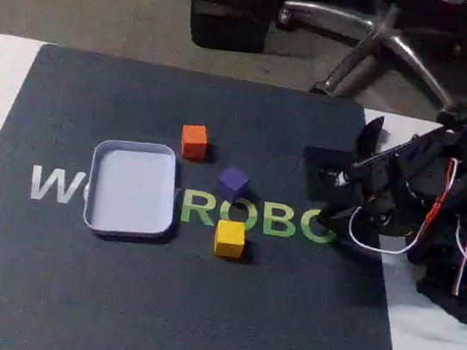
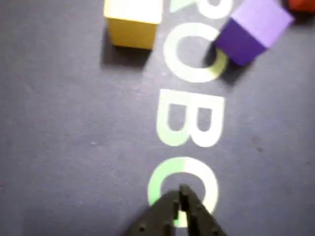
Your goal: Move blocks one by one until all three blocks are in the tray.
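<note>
1. Blocks first: three small cubes are seen sitting on the dark mat, none of them inside the tray.
2. Orange block is found just off the tray's upper right corner in the fixed view, close to the rim but whether it's touching can't be told. Only a sliver of it is caught at the top right edge of the wrist view.
3. Purple block is placed to the right of the tray, turned at an angle, sitting at the top of the green lettering. In the wrist view it is seen upper right, resting against the letter O.
4. Yellow block is parked below the purple one, just right of the tray's lower right corner. In the wrist view it is seen at the top left.
5. Tray is laid flat over the grey part of the printed logo, left of the blocks.
6. Gripper is seen at the bottom of the wrist view, over the last letter O, with the jaws pinched together and nothing held between them.
7. Arm is folded at the mat's right edge in the fixed view, well apart from the blocks.
</note>
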You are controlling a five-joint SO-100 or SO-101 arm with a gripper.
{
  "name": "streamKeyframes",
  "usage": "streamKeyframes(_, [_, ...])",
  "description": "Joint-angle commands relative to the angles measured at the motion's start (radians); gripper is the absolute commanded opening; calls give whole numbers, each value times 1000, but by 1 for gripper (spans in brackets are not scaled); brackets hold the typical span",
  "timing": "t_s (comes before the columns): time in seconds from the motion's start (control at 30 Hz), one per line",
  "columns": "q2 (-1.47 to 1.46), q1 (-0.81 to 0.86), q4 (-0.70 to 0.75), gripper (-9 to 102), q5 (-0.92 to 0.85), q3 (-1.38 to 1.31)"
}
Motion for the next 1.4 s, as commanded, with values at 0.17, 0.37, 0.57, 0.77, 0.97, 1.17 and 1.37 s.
streamKeyframes(0.17, [2,18,-54,-8,0,-18])
streamKeyframes(0.37, [2,20,40,-8,8,-198])
streamKeyframes(0.57, [-6,-15,261,-8,15,-430])
streamKeyframes(0.77, [-58,-21,268,-8,15,-477])
streamKeyframes(0.97, [-239,-55,272,-8,51,-627])
streamKeyframes(1.17, [-472,-103,268,-8,121,-815])
streamKeyframes(1.37, [-747,-149,265,-7,196,-1002])
